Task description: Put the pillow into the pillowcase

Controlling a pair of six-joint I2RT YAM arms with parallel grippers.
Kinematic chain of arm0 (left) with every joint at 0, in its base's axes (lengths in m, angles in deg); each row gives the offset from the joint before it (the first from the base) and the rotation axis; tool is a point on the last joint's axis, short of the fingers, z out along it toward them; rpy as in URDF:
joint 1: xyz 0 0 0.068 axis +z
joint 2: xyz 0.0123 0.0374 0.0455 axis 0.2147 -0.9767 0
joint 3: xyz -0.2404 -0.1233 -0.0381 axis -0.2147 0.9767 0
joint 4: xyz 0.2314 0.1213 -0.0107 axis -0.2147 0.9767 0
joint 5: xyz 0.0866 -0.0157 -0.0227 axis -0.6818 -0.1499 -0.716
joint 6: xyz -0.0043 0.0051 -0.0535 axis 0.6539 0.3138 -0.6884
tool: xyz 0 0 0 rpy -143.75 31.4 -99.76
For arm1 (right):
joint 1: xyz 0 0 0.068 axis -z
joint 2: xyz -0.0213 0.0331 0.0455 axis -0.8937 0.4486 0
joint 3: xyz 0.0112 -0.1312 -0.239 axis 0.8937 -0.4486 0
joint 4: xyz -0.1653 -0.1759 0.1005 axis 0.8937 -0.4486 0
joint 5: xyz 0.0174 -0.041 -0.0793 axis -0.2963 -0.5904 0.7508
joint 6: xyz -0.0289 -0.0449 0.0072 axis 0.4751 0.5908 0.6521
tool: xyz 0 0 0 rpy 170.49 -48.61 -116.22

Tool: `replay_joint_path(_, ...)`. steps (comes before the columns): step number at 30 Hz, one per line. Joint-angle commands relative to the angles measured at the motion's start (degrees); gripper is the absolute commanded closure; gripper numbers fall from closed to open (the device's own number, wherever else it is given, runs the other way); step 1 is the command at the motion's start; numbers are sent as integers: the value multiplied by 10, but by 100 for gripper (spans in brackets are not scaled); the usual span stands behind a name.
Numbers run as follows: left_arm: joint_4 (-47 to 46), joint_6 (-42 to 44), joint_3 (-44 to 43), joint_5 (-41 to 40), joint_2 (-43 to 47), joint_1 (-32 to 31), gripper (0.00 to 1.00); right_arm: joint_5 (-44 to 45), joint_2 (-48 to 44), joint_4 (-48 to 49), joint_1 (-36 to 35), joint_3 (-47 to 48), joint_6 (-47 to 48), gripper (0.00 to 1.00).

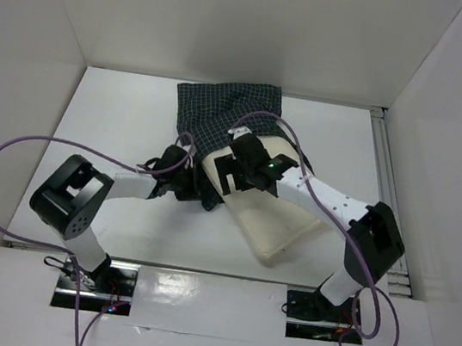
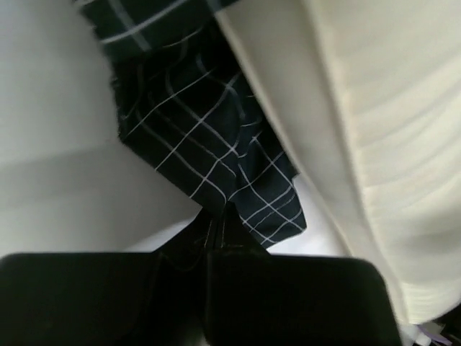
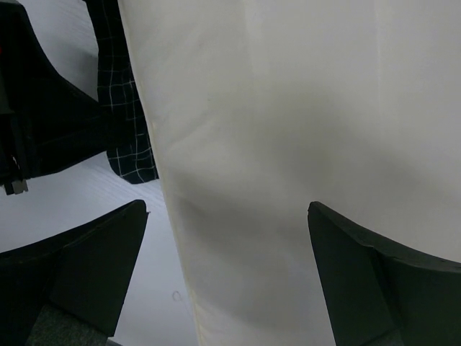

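**Pillowcase.** The pillowcase (image 1: 222,113) lies rumpled on the table (image 1: 117,121), at centre towards the far wall. Its near edge faces the arms.

**Pillow.** The pillow (image 1: 286,225) lies at an angle. Its near end rests on the table on the right side. Its far end is covered by the pillowcase cloth. The views do not show whether that end is inside the sleeve or only under it.

**Left tool.** The left tool (image 2: 216,232) has its fingers pressed together on a corner of the pillowcase's near edge, just beside the pillow's left flank. The checked cloth hangs from the pinch.

**Right tool.** The right tool (image 3: 227,209) hangs over the left edge of the pillow with its fingers (image 3: 94,267) spread wide apart. The cream fabric fills the gap between them. Nothing is gripped.
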Motion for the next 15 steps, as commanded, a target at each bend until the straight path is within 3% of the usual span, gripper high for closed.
replay_joint_path(1,-23,-10,9,-20,8,1,100,27,45,-12,-30,36,-6,0)
replay_joint_path(4,-30,-17,29,-20,33,1,100,33,92,14,-30,36,-13,1)
replay_joint_path(5,-44,-23,37,-14,42,1,100,41,105,14,-30,44,-19,10)
replay_joint_path(7,-63,-23,60,6,69,1,100,62,145,7,-21,83,-34,78)
replay_joint_path(8,-82,-17,60,42,75,1,100,62,154,-19,-11,107,-44,100)
replay_joint_path(15,-45,9,34,86,149,-36,100,107,133,-72,25,292,-38,100)
